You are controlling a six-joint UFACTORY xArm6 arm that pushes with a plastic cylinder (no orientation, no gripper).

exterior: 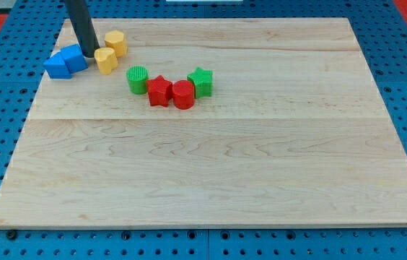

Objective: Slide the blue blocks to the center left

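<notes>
Two blue blocks sit touching near the board's top left: one (58,66) at the left edge, the other (73,57) just to its upper right. My tip (90,55) stands right next to the second blue block on its right side, between it and a yellow heart-like block (105,61). The dark rod rises from there out of the view's top.
A second yellow block (116,42) lies above the first. A green cylinder (138,79), a red star (159,91), a red cylinder (183,94) and a green star (200,81) cluster at upper middle. The wooden board (211,166) sits on a blue pegboard.
</notes>
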